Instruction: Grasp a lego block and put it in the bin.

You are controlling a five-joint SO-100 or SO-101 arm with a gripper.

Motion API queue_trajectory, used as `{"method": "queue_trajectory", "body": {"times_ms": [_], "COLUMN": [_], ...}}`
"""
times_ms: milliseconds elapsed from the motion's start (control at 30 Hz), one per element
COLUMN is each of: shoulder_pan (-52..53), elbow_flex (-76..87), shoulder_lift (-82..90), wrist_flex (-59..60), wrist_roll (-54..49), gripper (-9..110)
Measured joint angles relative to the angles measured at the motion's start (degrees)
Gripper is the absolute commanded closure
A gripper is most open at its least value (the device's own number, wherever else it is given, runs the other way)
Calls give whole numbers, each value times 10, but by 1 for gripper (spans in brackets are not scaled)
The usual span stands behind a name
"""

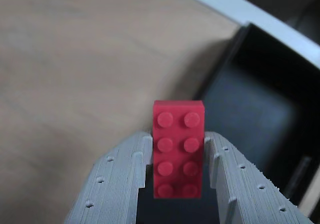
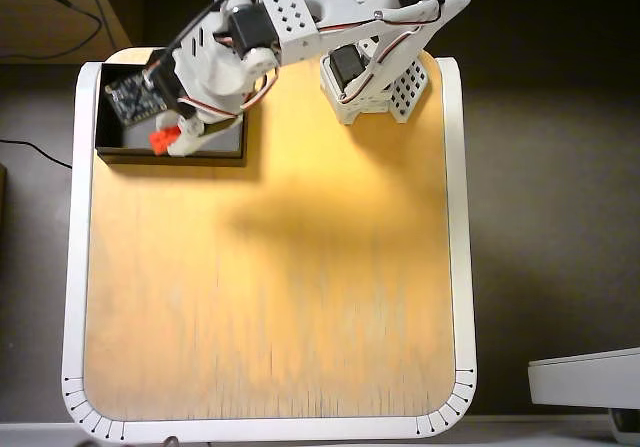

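The red lego block point(image 1: 178, 148) fills the lower middle of the wrist view, studs toward the camera, clamped between the grey fingers point(image 1: 125, 179) of my gripper point(image 1: 178, 156). It hangs over the black bin point(image 1: 260, 108), whose near wall and dark floor show at the right. In the overhead view the lego block point(image 2: 162, 140) is a small red spot in my gripper point(image 2: 172, 141), over the front part of the bin point(image 2: 225, 152) at the table's far left corner. The arm covers much of the bin.
The light wooden table point(image 2: 270, 287) has a white rim point(image 2: 72, 267). The arm's base point(image 2: 370, 92) stands at the far middle, right of the bin. A white object point(image 2: 585, 377) sits off the table at lower right.
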Motion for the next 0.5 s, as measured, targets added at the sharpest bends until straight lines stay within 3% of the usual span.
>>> {"method": "queue_trajectory", "body": {"times_ms": [233,500], "shoulder_pan": [84,112], "elbow_flex": [0,0], "shoulder_lift": [-38,-112], "wrist_flex": [0,-4], "wrist_roll": [49,69], "gripper": [101,101]}}
